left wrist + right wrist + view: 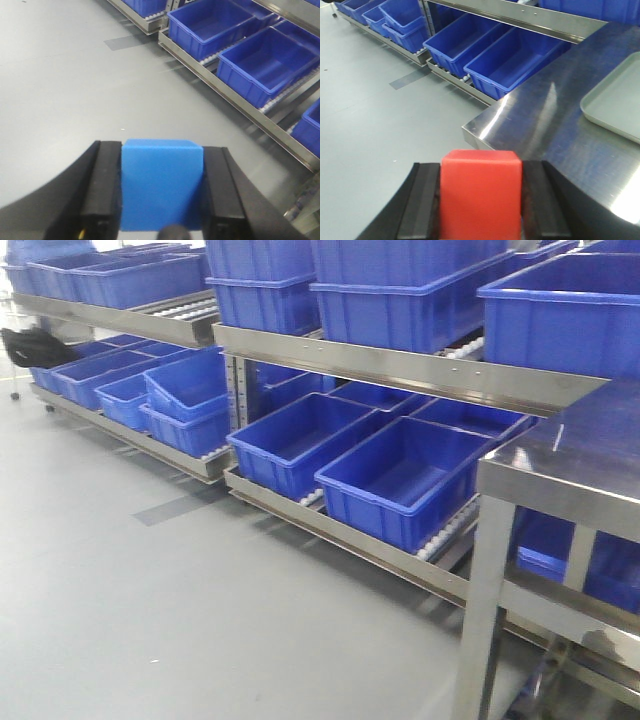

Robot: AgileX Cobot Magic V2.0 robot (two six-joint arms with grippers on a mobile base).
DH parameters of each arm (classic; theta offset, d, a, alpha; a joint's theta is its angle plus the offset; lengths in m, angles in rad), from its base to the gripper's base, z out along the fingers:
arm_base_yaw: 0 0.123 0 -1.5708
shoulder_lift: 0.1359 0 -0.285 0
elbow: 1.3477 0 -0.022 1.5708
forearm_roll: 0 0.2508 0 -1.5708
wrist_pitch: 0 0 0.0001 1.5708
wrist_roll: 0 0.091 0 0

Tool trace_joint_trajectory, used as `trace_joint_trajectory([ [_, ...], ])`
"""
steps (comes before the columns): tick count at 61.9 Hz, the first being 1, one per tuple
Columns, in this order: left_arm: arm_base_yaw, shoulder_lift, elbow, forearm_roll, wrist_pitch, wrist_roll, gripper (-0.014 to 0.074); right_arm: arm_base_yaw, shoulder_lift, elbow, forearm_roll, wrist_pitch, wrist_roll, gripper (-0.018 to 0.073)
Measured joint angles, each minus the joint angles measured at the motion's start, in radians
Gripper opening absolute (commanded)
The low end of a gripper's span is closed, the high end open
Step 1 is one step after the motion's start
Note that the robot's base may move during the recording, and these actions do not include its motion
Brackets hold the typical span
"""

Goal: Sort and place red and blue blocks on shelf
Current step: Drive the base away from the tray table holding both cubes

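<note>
My left tool (162, 167) grips the light blue block (162, 187) over the floor (75, 75), my right tool (481, 172) grips the red block (481, 195) near the steel surface (545, 125), and neither block is on the shelf (400, 365) yet, so both placements are left to do.

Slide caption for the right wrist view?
Right end effector clamps small red cube; shiny steel tabletop, flat grey tray ahead.
</note>
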Motion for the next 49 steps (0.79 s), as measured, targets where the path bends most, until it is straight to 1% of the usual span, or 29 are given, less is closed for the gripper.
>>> trace_joint_trajectory([
  [49, 0.0, 0.0, 0.0, 0.0, 0.0, 0.0, 0.0125, 0.0, 0.0, 0.0, 0.0, 0.0, 0.0, 0.0052],
])
